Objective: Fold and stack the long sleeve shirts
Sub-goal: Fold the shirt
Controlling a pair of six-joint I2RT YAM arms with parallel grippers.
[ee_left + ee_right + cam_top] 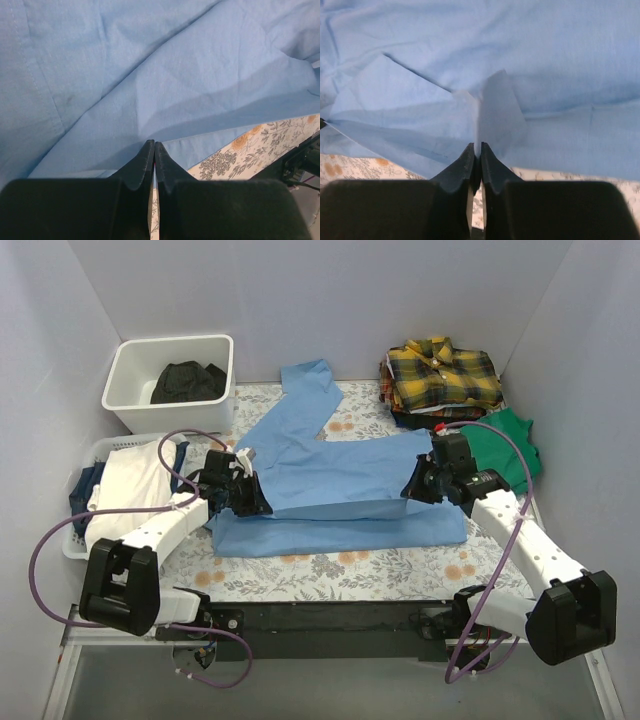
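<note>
The light blue long sleeve shirt (340, 475) lies across the middle of the floral table cover, its lower part folded up over the body and one sleeve reaching toward the back. My left gripper (258, 498) is at the fold's left edge, jaws shut on the cloth edge (154, 145). At the fold's right end my right gripper (413, 490) pinches a small raised peak of the blue cloth (478, 147). The yellow-and-black plaid shirt (440, 375) sits folded on a pile at the back right.
A green T-shirt (508, 445) lies under the right arm by the plaid pile. A white bin (130, 365) at the back left holds a black garment (187, 382). A laundry basket (76, 540) with white cloth stands on the left. Bare floral cover (340, 570) shows along the front.
</note>
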